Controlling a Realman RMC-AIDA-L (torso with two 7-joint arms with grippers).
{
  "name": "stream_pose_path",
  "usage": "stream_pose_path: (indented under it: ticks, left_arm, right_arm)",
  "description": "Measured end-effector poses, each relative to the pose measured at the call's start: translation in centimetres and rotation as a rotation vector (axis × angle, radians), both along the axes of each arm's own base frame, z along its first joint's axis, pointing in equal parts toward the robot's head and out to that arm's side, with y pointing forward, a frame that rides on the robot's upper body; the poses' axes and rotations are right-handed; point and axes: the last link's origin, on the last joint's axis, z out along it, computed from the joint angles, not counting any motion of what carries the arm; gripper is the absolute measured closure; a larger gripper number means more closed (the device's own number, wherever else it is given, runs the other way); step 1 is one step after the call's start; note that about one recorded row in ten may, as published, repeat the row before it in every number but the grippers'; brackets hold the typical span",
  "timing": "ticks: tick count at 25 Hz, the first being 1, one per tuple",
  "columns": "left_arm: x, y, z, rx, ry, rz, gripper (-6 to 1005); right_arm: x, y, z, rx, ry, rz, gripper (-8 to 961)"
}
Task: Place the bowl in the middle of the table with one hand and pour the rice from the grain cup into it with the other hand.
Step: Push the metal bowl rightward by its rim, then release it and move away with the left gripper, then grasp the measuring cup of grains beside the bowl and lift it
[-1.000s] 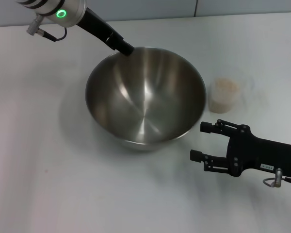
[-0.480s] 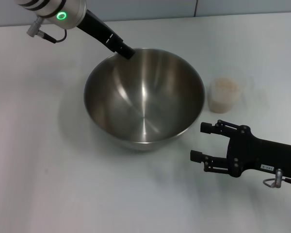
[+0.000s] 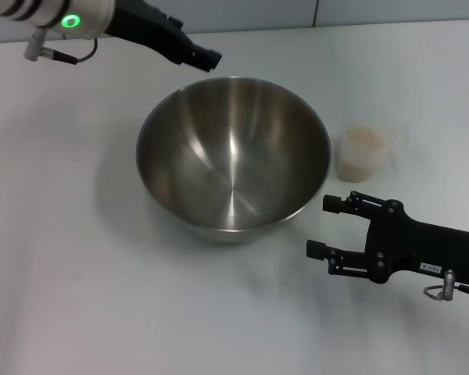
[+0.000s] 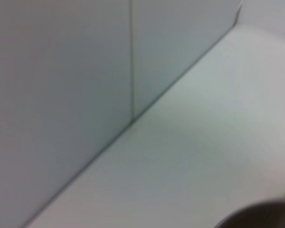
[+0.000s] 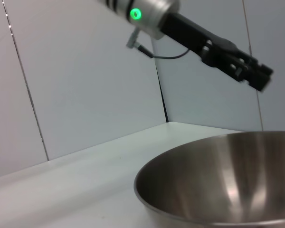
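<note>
The steel bowl (image 3: 233, 156) stands upright on the white table (image 3: 78, 266), near its middle, with nothing inside. My left gripper (image 3: 209, 58) hovers just beyond the bowl's far-left rim, clear of it and holding nothing. The clear grain cup (image 3: 362, 154) with pale rice (image 3: 363, 138) stands upright to the right of the bowl. My right gripper (image 3: 322, 227) is open at the front right, below the cup and beside the bowl, touching neither. The right wrist view shows the bowl (image 5: 228, 180) close by, with the left gripper (image 5: 256, 76) raised behind it. A sliver of bowl rim (image 4: 261, 216) shows in the left wrist view.
A pale wall (image 3: 242, 12) runs along the table's far edge. Bare tabletop lies to the left of the bowl and in front of it.
My left gripper has opened a little wider and risen slightly by the bowl's far rim. The bowl stays in place. The right arm has not moved.
</note>
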Motion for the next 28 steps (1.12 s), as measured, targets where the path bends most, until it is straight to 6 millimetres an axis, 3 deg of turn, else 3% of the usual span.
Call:
stream_pose_path:
  ticks: [3, 5, 7, 10, 11, 16, 19, 20, 22, 23, 28]
  left_arm:
    - [-1.2, -1.1, 0.7, 0.01, -0.053, -0.043, 140]
    - [-3.4, -3.0, 1.4, 0.027, -0.144, -0.099, 140]
    - [-3.4, -3.0, 1.4, 0.027, -0.144, -0.099, 140]
    - [-8.7, -6.8, 1.9, 0.057, -0.268, -0.12, 140]
    - [-8.7, -6.8, 1.9, 0.057, -0.268, -0.12, 140]
    - [-14.4, -12.1, 2.0, 0.087, -0.426, -0.147, 140]
    - [-15.7, -13.8, 2.1, 0.11, -0.511, -0.176, 140]
    - [-16.8, -15.6, 1.9, 0.14, -0.581, -0.212, 140]
    - [-17.1, -16.2, 1.8, 0.154, -0.602, -0.227, 140]
    - [-17.8, -17.7, 1.3, 0.192, -0.639, -0.264, 140]
    - [-18.4, -19.6, 0.0, 0.246, -0.646, -0.318, 140]
  right_arm:
    - [0.0, 0.0, 0.0, 0.001, 0.0, 0.0, 160]
    - [0.0, 0.1, 0.1, 0.003, 0.0, 0.001, 161]
    - [0.0, 0.1, 0.1, 0.004, -0.001, 0.001, 162]
    - [0.0, 0.1, 0.1, 0.005, -0.002, 0.001, 164]
    - [0.0, 0.1, 0.1, 0.005, -0.002, 0.001, 164]
    - [0.1, 0.1, 0.1, 0.008, -0.003, -0.003, 166]
    - [0.2, 0.1, 0.1, 0.009, -0.007, -0.008, 168]
    - [0.3, 0.1, 0.1, 0.01, -0.011, -0.011, 168]
    - [0.3, 0.1, 0.1, 0.01, -0.011, -0.012, 169]
    - [0.3, 0.1, 0.1, 0.011, -0.012, -0.012, 169]
    - [0.3, 0.2, 0.1, 0.011, -0.013, -0.01, 172]
